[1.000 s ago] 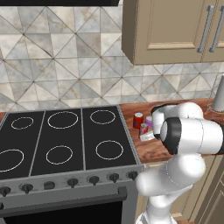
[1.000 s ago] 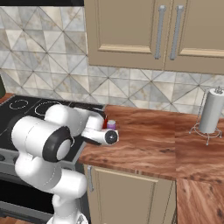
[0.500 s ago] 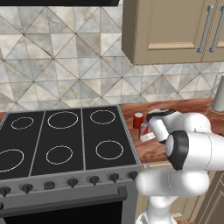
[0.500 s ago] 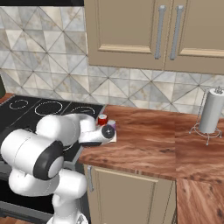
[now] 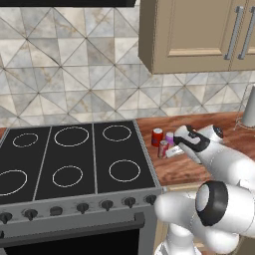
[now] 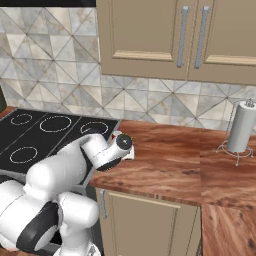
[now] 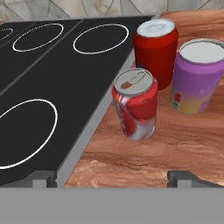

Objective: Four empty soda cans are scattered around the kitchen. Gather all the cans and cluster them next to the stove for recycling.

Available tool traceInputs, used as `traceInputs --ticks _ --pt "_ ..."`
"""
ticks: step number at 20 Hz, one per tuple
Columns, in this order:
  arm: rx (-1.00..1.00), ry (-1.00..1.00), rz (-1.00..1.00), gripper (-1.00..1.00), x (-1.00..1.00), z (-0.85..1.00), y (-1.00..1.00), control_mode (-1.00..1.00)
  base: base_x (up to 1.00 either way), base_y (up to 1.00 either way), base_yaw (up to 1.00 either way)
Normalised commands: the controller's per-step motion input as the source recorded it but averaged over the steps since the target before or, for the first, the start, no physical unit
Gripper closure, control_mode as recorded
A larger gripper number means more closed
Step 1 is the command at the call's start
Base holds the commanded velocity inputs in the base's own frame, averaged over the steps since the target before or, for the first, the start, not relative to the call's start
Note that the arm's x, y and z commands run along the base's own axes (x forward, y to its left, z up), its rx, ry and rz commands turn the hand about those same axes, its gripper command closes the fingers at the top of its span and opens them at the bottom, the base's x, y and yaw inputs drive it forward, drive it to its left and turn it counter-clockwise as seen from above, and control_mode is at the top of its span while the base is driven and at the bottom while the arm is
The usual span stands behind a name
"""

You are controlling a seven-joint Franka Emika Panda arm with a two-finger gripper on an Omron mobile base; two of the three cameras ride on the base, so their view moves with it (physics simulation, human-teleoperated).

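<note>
Wooden counter (image 6: 165,160), tiled backsplash (image 5: 69,74), black stove (image 5: 64,159), jaws wide open, empty

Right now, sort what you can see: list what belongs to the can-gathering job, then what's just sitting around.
Belongs to the job:
- red can
- pale purple can
- red and silver can
- stove, the cans stand beside it on the counter
- gripper, open, holding nothing

Just sitting around:
- paper-towel roll on its stand
- wall cabinets
</note>
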Motion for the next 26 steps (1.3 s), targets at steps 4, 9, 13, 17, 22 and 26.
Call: traceInputs --ticks 4,9,13,17,22,26 --pt "0.02 0.05 0.0 -1.0 -0.37 0.42 -0.19 -1.0 0.0 0.0 0.0" --pt "0.02 0.05 0.0 -1.0 -0.41 0.42 -0.12 -1.0 0.0 0.0 0.0" --pt "0.01 0.04 0.0 -1.0 -0.41 0.44 -0.05 -1.0 0.0 0.0 0.0" --pt "0.0 0.03 0.0 -1.0 -0.44 0.44 -0.01 -1.0 0.0 0.0 0.0" --pt "0.0 0.02 0.0 -1.0 -0.51 0.4 0.0 -1.0 0.0 0.0 0.0" --pt "-0.01 0.02 0.0 -1.0 -0.51 0.39 0.0 -1.0 0.0 0.0 0.0"
